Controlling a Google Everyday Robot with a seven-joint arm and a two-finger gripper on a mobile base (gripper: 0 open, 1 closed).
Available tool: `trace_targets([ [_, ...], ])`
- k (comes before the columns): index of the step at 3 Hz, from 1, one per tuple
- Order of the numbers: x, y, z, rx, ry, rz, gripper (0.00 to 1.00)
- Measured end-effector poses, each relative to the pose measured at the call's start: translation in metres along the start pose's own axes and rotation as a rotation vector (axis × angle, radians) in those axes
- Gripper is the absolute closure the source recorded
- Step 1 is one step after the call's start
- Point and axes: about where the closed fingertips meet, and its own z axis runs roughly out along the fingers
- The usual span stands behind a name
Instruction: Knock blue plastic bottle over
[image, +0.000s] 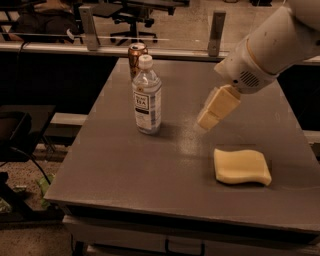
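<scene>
The blue plastic bottle (147, 96) stands upright on the grey table (150, 165), left of centre; it is clear, with a white cap and a "TEA" label. My gripper (209, 119) hangs from the white arm that comes in from the upper right. It is above the table, to the right of the bottle and a hand's width apart from it, at about label height.
A copper-brown can (136, 56) stands just behind the bottle. A yellow sponge (241, 166) lies flat near the table's front right. Glass-panel posts (216, 34) line the table's far edge; office chairs stand beyond.
</scene>
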Motion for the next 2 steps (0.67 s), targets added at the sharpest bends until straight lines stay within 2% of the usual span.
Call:
trace_targets([
  [2,-0.065,-0.004,0.055,-0.044,-0.146,0.035,0.00],
])
